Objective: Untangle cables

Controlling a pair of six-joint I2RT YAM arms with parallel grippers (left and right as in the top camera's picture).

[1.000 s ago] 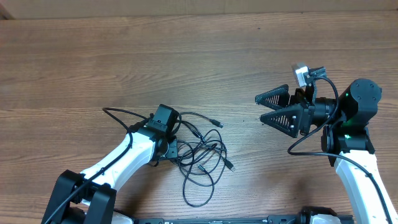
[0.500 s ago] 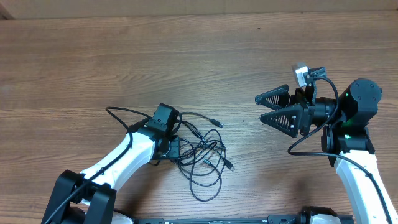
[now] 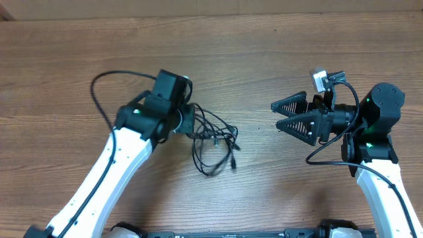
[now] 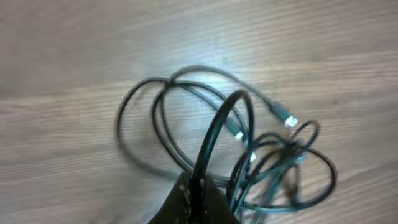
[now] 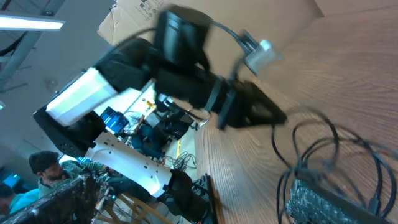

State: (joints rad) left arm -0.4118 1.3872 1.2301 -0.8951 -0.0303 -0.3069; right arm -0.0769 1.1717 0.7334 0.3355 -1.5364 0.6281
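Cables (image 3: 213, 137), tangled, are pinched by the left end effector (image 3: 190, 124).

- Black cables (image 3: 215, 137) hang in a tangled bunch above the wooden table (image 3: 264, 53).
- The left gripper (image 3: 188, 122) meets the tangle's left edge.
- The right gripper (image 3: 274, 115), fingers spread, sits well to the right of the tangle.

One wooden bench (image 3: 264, 53). Two white-and-black arms over it: one left arm (image 3: 125, 155) and one right arm (image 3: 380, 182). One small silver camera (image 3: 320, 79) on the right wrist. One tangled bundle of thin black cables (image 3: 213, 142); the number of separate cords in it cannot be told. The left wrist view shows at least two connectors: one plug (image 4: 286, 119) and a second plug (image 4: 237, 132).
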